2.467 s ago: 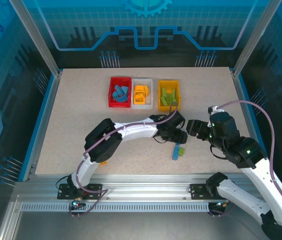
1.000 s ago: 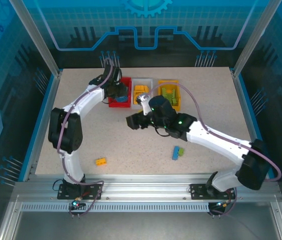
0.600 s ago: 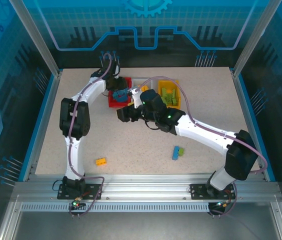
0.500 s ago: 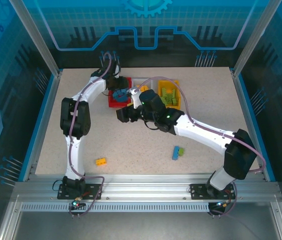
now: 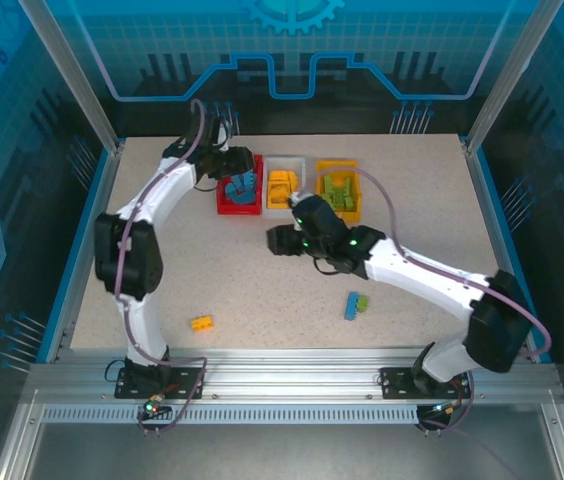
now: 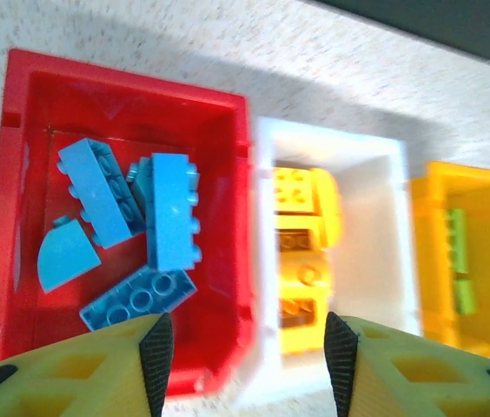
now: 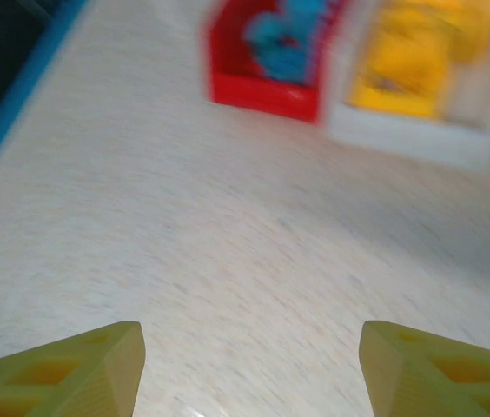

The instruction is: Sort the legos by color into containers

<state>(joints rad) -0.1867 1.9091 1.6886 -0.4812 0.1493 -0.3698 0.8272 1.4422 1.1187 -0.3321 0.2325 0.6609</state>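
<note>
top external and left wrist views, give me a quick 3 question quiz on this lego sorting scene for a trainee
1. True or false: the left pincer is shut on a brick.
2. Which colour of bricks lies in the white bin? A blue, B yellow-orange, C lime green.
3. Fill in: the loose yellow-orange brick lies on the robot's ___ side of the table.

Key: 1 false, it is open and empty. 2 B. 3 left.
</note>
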